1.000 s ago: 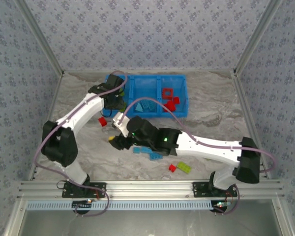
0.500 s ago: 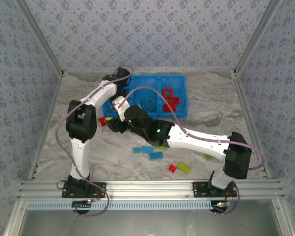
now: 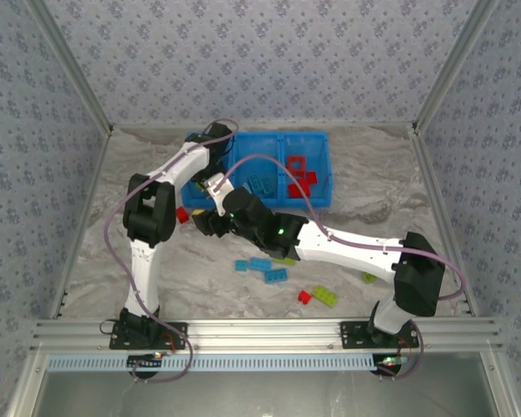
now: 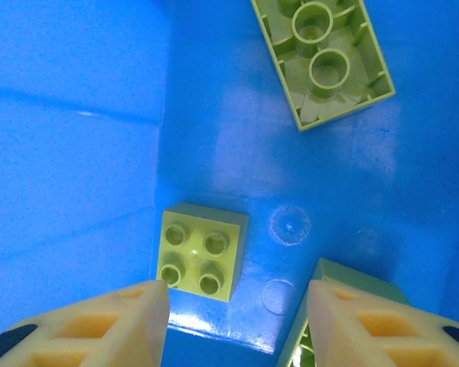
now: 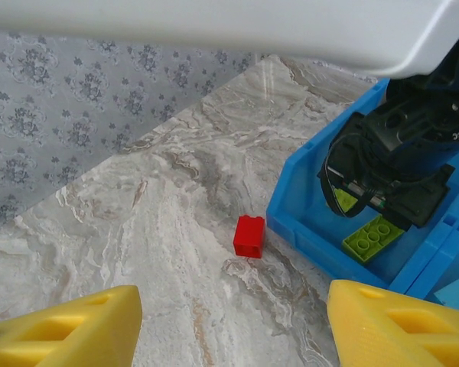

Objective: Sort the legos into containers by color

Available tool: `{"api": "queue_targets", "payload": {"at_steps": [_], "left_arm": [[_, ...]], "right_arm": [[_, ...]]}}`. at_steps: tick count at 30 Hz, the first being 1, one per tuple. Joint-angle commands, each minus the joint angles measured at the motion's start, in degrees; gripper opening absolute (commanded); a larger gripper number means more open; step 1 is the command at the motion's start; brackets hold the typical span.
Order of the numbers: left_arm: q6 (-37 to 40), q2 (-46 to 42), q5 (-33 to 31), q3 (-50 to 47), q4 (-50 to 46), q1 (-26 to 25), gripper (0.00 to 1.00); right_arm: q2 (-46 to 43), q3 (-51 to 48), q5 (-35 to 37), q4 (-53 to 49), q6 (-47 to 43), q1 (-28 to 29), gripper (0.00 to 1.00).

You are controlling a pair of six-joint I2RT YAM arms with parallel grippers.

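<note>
The left gripper hangs inside the left compartment of the bin, jaws apart with nothing between them. A square green brick lies studs-up on the compartment floor just ahead of the left finger, its near corner right at that fingertip; whether the two touch I cannot tell. A long green brick lies upside down farther ahead, well apart from the fingers. A third green brick is partly hidden under the right finger. In the top view the middle compartment holds light blue bricks. The right compartment holds red bricks and the red frame. The right gripper hovers over the table just outside the bin's left end, jaws wide apart and empty. A lone red brick stands on the table ahead of this gripper, roughly midway between the lines of its two fingers. It is clear of both fingers and just beside the bin's outer wall. Nearer the arm bases, loose blue bricks lie in a small cluster on the table. To their right a green plate lies with a small red piece just beside it. One more green piece lies close against the right arm.
</note>
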Motion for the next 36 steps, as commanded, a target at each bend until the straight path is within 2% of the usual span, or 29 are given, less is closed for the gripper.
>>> {"api": "queue_targets", "payload": {"at_steps": [1,5,9,13,17,20,25,27,30,34,36], "left_arm": [[-1.11,-7.18,-0.46,0.55,-1.21,-0.2,0.51],[-2.25,-13.21,-0.57,0.11,-2.12,-0.79,0.54],[-5.22,-22.61,0.17,-4.61,-2.12,0.21,0.58],[-9.34,-35.52,1.55,-12.08,-2.69,3.08,0.61],[-11.26,-49.49,2.44,-20.49,-3.38,3.52,0.62],[-10.93,-58.9,6.25,-27.48,-3.65,3.52,0.63],[-12.83,-78.75,16.89,-44.83,0.49,3.39,0.63],[-13.15,-85.35,18.41,-48.16,-1.12,3.34,0.64],[-12.65,-91.93,18.51,-47.92,-7.52,3.34,0.66],[-12.09,-95.18,19.0,-44.08,-15.91,3.34,0.67],[-11.55,-96.76,21.26,-43.24,-17.67,3.34,0.67]], "right_arm": [[-1.65,-1.23,-0.15,-0.05,0.98,-0.42,0.68],[-2.26,-2.54,0.25,0.89,0.41,-0.77,0.68],[-0.76,-2.68,-1.27,2.85,-0.92,-0.98,0.68],[6.99,3.04,-5.51,-0.2,0.23,-0.9,0.68],[15.85,9.01,-5.04,-1.27,1.83,0.33,0.68],[23.42,15.28,-5.02,-3.89,3.9,-0.05,0.69],[33.46,25.37,-6.6,-8.65,5.66,-1.63,0.69],[36.11,28.21,-7.3,-9.05,5.53,-2.0,0.7],[40.35,33.74,-7.35,-12.38,5.32,-2.58,0.71],[45.97,40.66,-7.46,-17.08,6.88,-3.56,0.71],[47.38,41.77,-7.97,-16.9,6.81,-3.75,0.71]]}}
